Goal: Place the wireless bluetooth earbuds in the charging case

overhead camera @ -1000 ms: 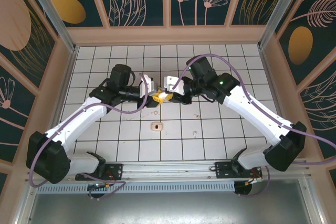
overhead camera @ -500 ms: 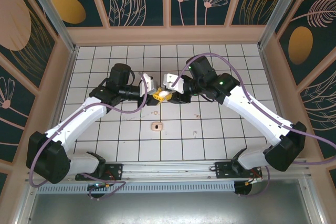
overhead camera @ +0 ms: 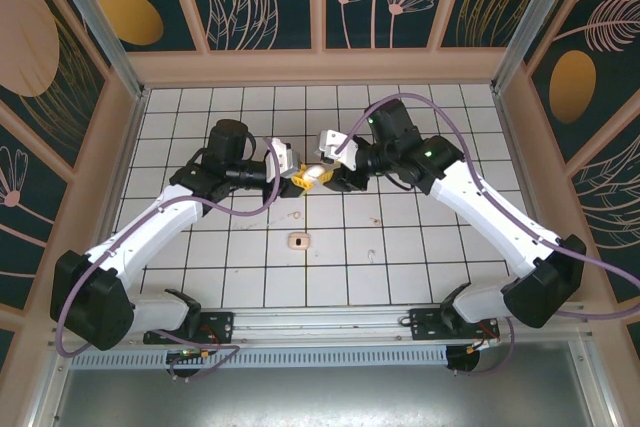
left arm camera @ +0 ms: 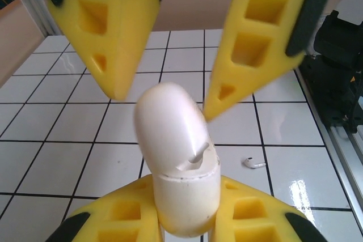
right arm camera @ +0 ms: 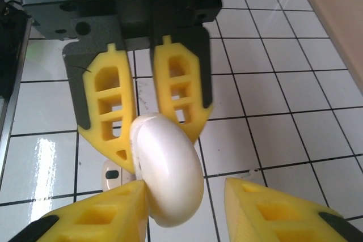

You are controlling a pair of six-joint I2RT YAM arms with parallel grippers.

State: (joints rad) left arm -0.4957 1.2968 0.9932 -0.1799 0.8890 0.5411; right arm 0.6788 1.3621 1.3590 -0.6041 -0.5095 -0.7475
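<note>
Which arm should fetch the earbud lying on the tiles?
Probably right: the right claw stands open and empty, free for the earbud; the left claw is shut on the white case.

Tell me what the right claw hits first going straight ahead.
The white piece the left claw holds; it sits between the right claw's open fingers. Left claw's fingers lie just behind.

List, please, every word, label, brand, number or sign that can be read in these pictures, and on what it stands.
None can be read: no text or sign shows on the white rounded piece, the pinkish-beige case or the floor tiles.
</note>
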